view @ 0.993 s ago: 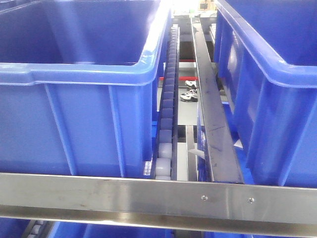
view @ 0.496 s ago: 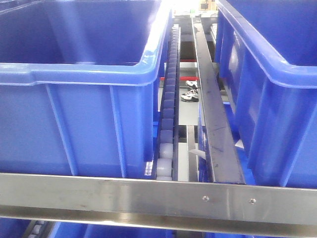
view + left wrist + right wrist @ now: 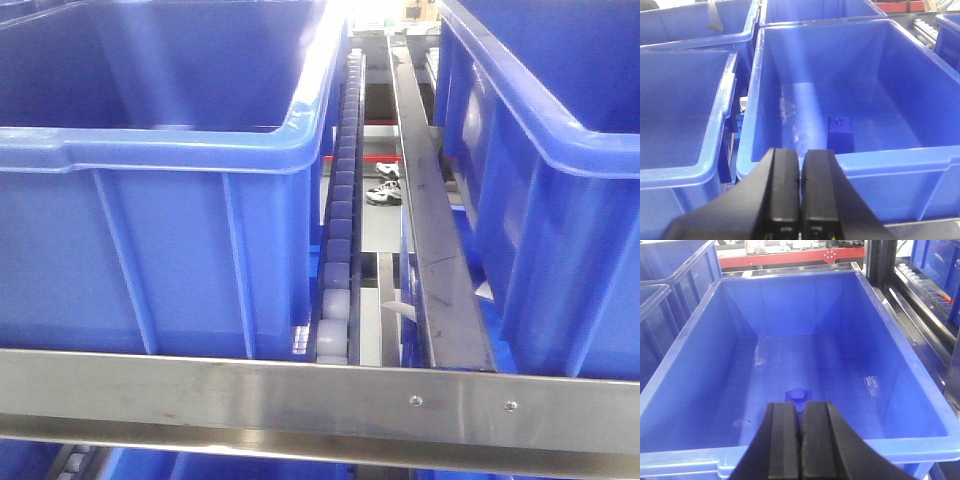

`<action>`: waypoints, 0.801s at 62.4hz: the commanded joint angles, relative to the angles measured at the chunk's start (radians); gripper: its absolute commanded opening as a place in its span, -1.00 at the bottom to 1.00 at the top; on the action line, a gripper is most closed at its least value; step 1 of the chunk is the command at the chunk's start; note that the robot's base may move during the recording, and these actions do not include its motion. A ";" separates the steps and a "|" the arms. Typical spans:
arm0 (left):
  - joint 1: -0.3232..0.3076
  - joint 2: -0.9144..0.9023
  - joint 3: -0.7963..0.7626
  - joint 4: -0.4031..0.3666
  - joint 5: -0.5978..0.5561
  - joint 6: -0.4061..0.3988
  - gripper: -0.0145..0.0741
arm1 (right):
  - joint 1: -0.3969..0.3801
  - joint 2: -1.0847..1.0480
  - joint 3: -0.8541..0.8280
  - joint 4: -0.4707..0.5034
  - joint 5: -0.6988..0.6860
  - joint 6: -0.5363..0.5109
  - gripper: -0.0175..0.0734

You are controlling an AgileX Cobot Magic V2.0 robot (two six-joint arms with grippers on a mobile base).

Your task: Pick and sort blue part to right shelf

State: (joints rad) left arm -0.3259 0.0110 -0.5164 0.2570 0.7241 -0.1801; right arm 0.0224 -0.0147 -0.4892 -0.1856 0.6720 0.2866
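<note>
A dark blue block-shaped part (image 3: 840, 132) lies on the floor of a large blue bin (image 3: 790, 60) in the left wrist view. My left gripper (image 3: 801, 153) hovers at that bin's near rim, shut and empty. In the right wrist view a small blue part (image 3: 797, 394) with a raised cap lies on the floor of another blue bin (image 3: 695, 330). My right gripper (image 3: 800, 404) is just short of it above the near rim, shut with nothing held. The front view shows the right shelf (image 3: 250, 390), with its steel front rail, two screws and a roller track (image 3: 340, 210).
Two big blue bins (image 3: 150, 150) (image 3: 560, 160) flank the roller track and a steel divider rail (image 3: 425, 210) on the rack. More blue bins (image 3: 680, 125) stand to the left of the left wrist's bin. A steel rack frame (image 3: 920, 315) runs along the right of the right wrist's bin.
The front view has shifted by a few pixels. No object or gripper shows any other movement.
</note>
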 commanded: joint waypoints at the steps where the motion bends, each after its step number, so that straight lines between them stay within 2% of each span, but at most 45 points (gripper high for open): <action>1: 0.017 0.018 -0.022 -0.017 -0.115 -0.011 -0.39 | -0.004 -0.009 -0.025 -0.009 -0.093 -0.003 -0.54; 4: 0.063 0.018 -0.013 -0.053 -0.159 -0.004 -0.39 | -0.004 -0.009 -0.025 -0.009 -0.093 -0.003 -0.54; 8: 0.130 0.018 0.012 -0.107 -0.215 0.044 -0.39 | -0.004 -0.009 -0.025 -0.009 -0.093 -0.003 -0.54; 19: 0.294 -0.003 0.171 -0.227 -0.381 0.055 -0.39 | -0.004 -0.009 -0.025 -0.009 -0.093 -0.003 -0.54; 27: 0.373 -0.041 0.286 -0.306 -0.471 0.122 -0.39 | -0.004 -0.009 -0.025 -0.009 -0.093 -0.003 -0.54; 34: 0.391 -0.039 0.400 -0.329 -0.598 0.132 -0.39 | -0.004 -0.009 -0.023 -0.010 -0.094 -0.003 -0.54; 43: 0.389 -0.039 0.554 -0.329 -0.821 0.132 -0.39 | -0.004 -0.009 -0.019 -0.010 -0.095 -0.003 -0.54; 46: 0.383 -0.039 0.541 -0.329 -0.754 0.132 -0.39 | -0.004 -0.009 -0.019 -0.010 -0.094 -0.003 -0.54; 50: 0.370 -0.039 0.547 -0.329 -0.765 0.132 -0.39 | -0.004 -0.009 -0.019 -0.010 -0.095 -0.003 -0.54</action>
State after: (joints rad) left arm 0.0585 -0.0068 0.0070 -0.0613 0.0729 -0.0489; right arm 0.0224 -0.0147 -0.4845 -0.1834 0.6695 0.2866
